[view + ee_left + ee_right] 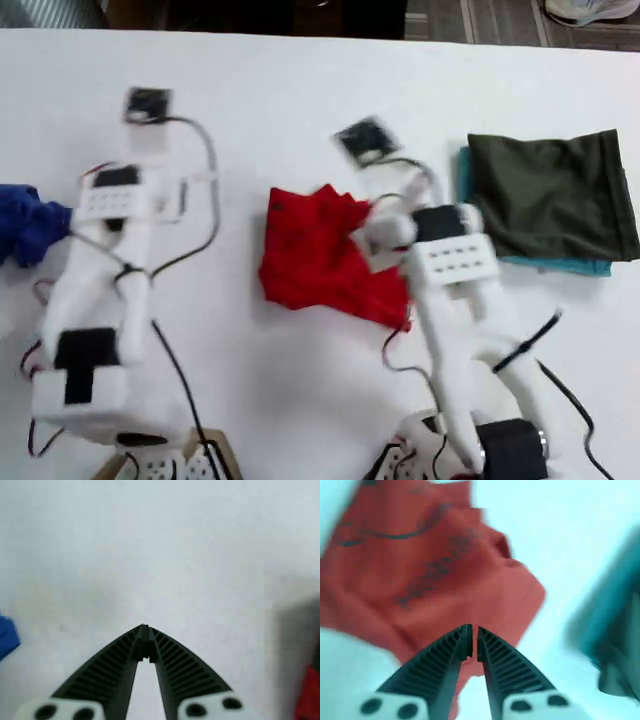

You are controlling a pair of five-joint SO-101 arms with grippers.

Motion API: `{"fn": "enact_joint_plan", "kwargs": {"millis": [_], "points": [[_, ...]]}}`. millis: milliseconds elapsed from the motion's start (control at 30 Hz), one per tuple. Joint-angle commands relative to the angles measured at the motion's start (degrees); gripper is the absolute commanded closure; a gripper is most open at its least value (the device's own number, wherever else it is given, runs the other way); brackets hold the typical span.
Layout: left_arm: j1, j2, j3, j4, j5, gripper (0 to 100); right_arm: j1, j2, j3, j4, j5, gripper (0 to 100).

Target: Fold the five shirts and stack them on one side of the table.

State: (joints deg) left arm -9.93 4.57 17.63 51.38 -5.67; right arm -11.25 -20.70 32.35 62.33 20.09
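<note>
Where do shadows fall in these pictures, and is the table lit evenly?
High view: the table is lit brightly and evenly, with only faint shadows. Left wrist view: a grey shadow lies on the table close to the red shirt. Right wrist view: the table looks very bright beyond the red shirt, without hard shadows.
</note>
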Motion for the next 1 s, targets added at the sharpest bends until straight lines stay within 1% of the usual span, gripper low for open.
{"fn": "enact_joint_plan", "kwargs": {"millis": [0, 67, 133, 200, 300, 433, 567, 700, 800, 967], "points": [[8.53, 3.16, -10.42, 6.15, -0.53, 97, 5.76, 1.98, 0.97, -5.93, 0.00, 97.5], [12.66, 6.07, -15.52, 10.20, -0.53, 97, 7.43, 5.58, 0.44, -6.64, -1.67, 92.4], [16.18, 9.05, -20.00, 13.71, -0.53, 97, 8.66, 9.36, -1.32, -6.55, -4.13, 83.2], [17.85, 12.04, -24.22, 16.26, -0.53, 97, 9.45, 12.62, -3.52, -6.29, -3.78, 76.6], [17.32, 16.18, -28.26, 17.76, -0.53, 97, 9.45, 17.27, -6.68, -6.20, -3.52, 78.8], [13.80, 20.13, -30.99, 18.81, -0.26, 97, 9.27, 22.55, -11.78, -6.55, -3.52, 81.1], [10.37, 21.10, -31.08, 18.81, -0.18, 97, 9.10, 28.79, -18.29, -6.11, -3.43, 82.4], [7.38, 21.01, -31.16, 18.73, -0.18, 97, 6.37, 34.07, -23.91, -1.19, -3.43, 86.8], [5.63, 21.10, -31.16, 18.46, -0.44, 97, 3.74, 35.56, -27.25, 2.77, -3.43, 86.0], [4.40, 21.36, -31.16, 18.46, -0.44, 97, 1.98, 35.74, -30.51, 5.67, -3.52, 82.4]]}}
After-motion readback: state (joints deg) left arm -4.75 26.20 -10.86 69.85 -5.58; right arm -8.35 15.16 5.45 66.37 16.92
